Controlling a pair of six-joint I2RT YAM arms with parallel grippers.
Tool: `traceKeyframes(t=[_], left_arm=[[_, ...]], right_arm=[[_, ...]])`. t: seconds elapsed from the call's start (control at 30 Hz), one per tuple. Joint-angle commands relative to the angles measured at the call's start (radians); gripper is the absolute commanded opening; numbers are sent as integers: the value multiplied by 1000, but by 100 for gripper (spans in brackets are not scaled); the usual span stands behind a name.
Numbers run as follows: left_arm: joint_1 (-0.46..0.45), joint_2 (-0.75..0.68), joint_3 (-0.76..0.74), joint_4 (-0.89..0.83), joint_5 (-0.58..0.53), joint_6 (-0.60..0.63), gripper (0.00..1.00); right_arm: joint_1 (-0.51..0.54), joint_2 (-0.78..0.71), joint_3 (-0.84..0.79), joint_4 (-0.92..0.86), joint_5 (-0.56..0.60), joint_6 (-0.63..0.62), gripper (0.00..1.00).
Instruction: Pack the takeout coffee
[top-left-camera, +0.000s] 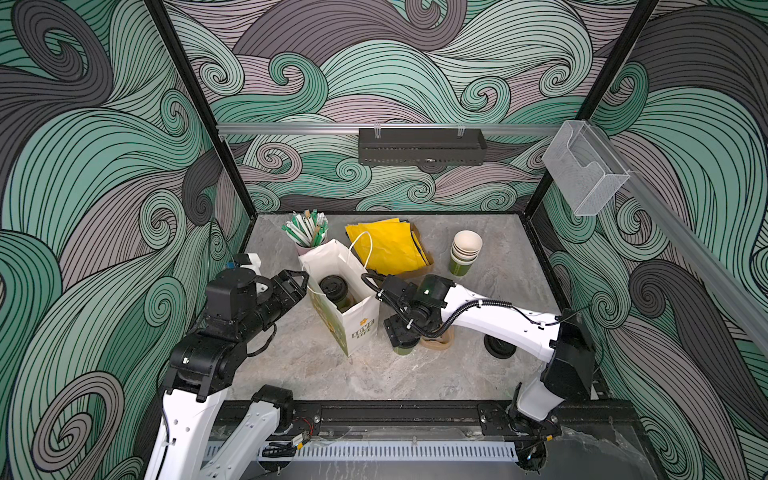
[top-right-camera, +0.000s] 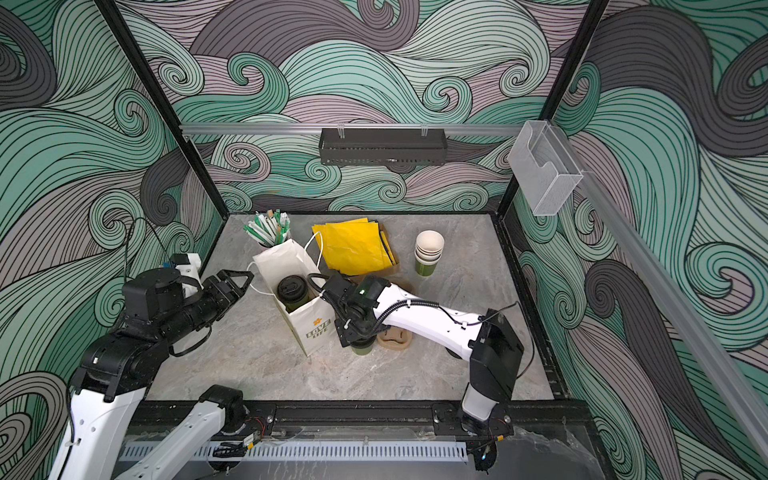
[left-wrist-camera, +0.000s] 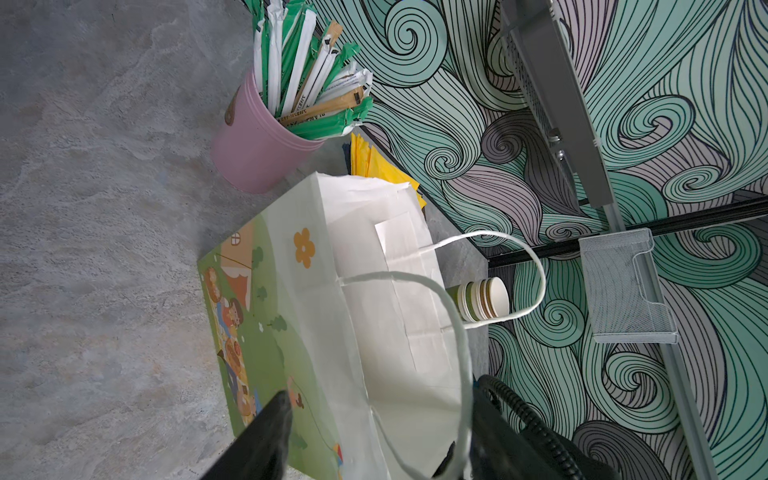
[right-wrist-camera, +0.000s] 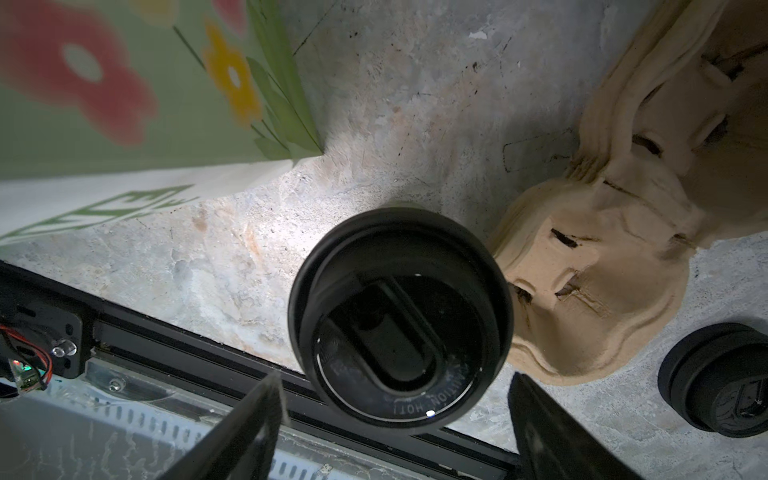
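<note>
Right wrist view: the right claw (right-wrist-camera: 395, 386) is spread either side of the takeout coffee (right-wrist-camera: 399, 307), which stands on the tabletop (right-wrist-camera: 415, 104) beside a pulp carrier (right-wrist-camera: 602, 232). The left claw (top-left-camera: 300, 279) sits spread at the paper bag (top-left-camera: 357, 328) rim, and another lidded cup (top-left-camera: 333, 286) stands inside.

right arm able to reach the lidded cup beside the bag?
Probably yes. The right pincer hangs open over the lidded cup, nothing between them. The bag and pulp carrier stand close beside it, so clearance looks tight.
</note>
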Motion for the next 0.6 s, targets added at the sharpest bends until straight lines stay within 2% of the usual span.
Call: traceKeyframes(t=[0.0, 0.13, 0.3, 0.57], left_arm=[[-3, -12, 20, -1, -11, 24, 67], [-3, -20, 11, 18, -26, 18, 67], [-3, -32, -3, 27, -33, 8, 67], [-3, -48, -2, 11, -36, 11, 67]], right_arm=[[2, 7, 16, -12, 44, 37, 85], [-6, 18, 16, -1, 36, 53, 85], [-12, 21, 11, 17, 22, 63, 80], [-15, 32, 4, 32, 12, 67, 79]])
